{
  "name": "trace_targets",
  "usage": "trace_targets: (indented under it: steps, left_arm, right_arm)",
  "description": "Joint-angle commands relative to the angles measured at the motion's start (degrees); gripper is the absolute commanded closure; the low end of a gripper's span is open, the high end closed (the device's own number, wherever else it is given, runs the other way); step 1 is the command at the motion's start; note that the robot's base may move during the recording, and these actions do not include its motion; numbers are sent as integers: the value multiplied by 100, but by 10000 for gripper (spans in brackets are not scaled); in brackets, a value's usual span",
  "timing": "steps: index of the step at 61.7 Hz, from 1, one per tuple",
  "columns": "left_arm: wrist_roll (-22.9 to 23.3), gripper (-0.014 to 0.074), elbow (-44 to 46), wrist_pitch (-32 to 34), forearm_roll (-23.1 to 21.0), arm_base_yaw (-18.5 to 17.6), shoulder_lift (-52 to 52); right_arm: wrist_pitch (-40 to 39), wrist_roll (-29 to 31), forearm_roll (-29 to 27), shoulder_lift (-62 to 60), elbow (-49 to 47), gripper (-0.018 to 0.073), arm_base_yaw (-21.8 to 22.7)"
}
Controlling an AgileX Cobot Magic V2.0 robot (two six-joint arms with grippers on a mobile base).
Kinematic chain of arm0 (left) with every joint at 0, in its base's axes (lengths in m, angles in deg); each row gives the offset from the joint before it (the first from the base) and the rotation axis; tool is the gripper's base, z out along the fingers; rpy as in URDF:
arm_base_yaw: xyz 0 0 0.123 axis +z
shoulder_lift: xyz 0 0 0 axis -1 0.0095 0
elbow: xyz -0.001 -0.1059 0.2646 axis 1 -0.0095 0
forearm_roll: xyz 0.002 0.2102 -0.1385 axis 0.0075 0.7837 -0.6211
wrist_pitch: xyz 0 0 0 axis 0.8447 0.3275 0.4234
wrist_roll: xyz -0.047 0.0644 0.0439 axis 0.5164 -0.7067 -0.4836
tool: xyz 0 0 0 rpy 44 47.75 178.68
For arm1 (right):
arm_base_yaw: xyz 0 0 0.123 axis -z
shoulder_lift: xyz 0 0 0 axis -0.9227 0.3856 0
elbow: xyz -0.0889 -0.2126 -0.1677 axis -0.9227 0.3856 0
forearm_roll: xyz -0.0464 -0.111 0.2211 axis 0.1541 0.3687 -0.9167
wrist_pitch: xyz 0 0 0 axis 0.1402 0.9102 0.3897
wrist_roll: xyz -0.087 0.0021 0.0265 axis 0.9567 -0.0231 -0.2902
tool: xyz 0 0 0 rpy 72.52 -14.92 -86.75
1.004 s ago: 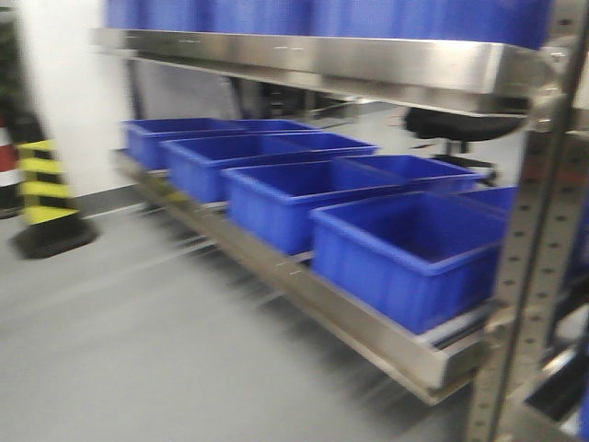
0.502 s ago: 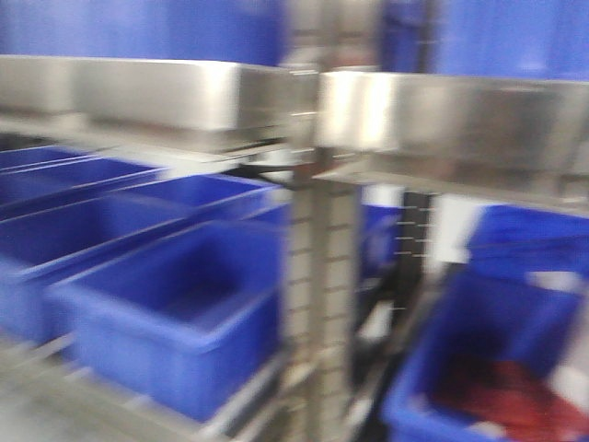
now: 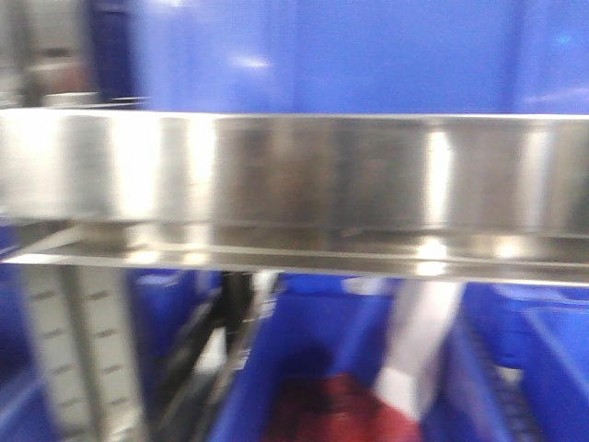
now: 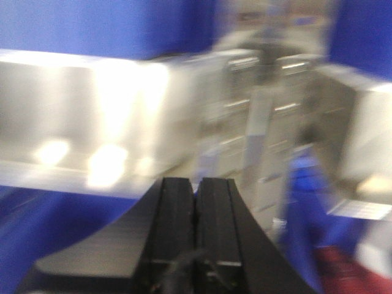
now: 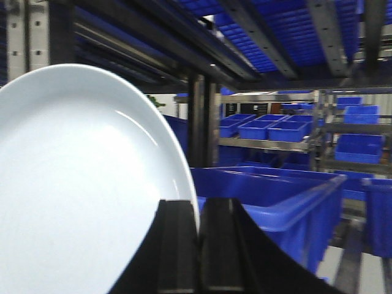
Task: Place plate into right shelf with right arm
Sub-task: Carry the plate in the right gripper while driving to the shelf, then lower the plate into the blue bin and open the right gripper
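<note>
The plate (image 5: 79,184) fills the right-wrist frame's left, its rim clenched by the right arm's fingers (image 5: 177,245) — likely stiff, glossy, slippery and breakable, so a firm rim pinch suits it; the left fingers (image 4: 174,208) are closed on nothing.

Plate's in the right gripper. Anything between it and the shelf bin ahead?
Nothing visible. The right gripper holds the plate by its rim, and the open blue bin lies ahead with clear air between. A dark upright post stands behind the bin's left end; the plate hides what is further left.
</note>
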Motion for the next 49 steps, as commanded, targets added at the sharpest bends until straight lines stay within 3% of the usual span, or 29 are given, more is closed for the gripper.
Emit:
trace_targets:
  steps: [1,49]
  left_arm:
    - [16,643,-57,492,-35,4,-36]
    - [16,643,-57,492,-35,4,-36]
  right_arm:
    - [-446,28,3,62,-164,504,38]
    - [-476,28,3,62,-164,504,38]
